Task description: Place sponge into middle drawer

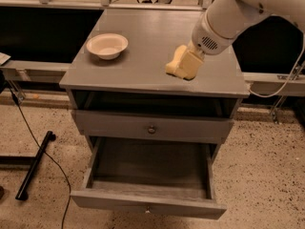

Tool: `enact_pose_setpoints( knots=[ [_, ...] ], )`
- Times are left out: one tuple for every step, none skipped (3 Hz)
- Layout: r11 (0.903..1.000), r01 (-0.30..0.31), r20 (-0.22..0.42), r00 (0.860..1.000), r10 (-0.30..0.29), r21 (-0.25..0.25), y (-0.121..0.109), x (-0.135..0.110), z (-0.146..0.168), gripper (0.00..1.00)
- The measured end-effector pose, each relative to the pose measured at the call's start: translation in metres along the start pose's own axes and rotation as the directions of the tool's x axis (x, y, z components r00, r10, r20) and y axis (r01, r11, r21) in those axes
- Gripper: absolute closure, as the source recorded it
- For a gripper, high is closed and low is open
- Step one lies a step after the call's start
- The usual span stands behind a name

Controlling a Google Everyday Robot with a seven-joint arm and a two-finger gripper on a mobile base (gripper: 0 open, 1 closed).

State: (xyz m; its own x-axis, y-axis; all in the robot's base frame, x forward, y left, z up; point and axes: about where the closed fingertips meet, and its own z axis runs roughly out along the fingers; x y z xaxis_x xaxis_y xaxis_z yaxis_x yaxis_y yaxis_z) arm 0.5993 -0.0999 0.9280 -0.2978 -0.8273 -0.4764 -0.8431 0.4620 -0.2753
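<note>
The pale yellow sponge (180,67) hangs just above the right part of the grey cabinet top (143,42), tilted. My gripper (191,55) is shut on the sponge's upper end; its fingers are mostly hidden behind the white wrist and the foam. The middle drawer (147,202) is pulled out wide at the bottom of the view, below and in front of the sponge. Its plain grey tray holds nothing.
A round cream bowl (107,45) stands on the cabinet top at the left. A shut drawer front with a small knob (151,129) sits above the open drawer, under a dark open slot. A black stand leg and cable (33,166) lie on the speckled floor at the left.
</note>
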Motion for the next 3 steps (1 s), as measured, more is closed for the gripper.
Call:
enact_pose_setpoints(
  knots=[
    [1.0000, 0.000, 0.000, 1.000, 0.000, 0.000, 0.000, 0.000, 0.000, 1.00],
    [0.9990, 0.040, -0.052, 0.998, -0.041, -0.021, 0.012, 0.015, 0.008, 1.00],
    [0.9940, 0.096, -0.050, 0.994, -0.098, -0.053, 0.044, 0.044, 0.009, 1.00]
  ],
)
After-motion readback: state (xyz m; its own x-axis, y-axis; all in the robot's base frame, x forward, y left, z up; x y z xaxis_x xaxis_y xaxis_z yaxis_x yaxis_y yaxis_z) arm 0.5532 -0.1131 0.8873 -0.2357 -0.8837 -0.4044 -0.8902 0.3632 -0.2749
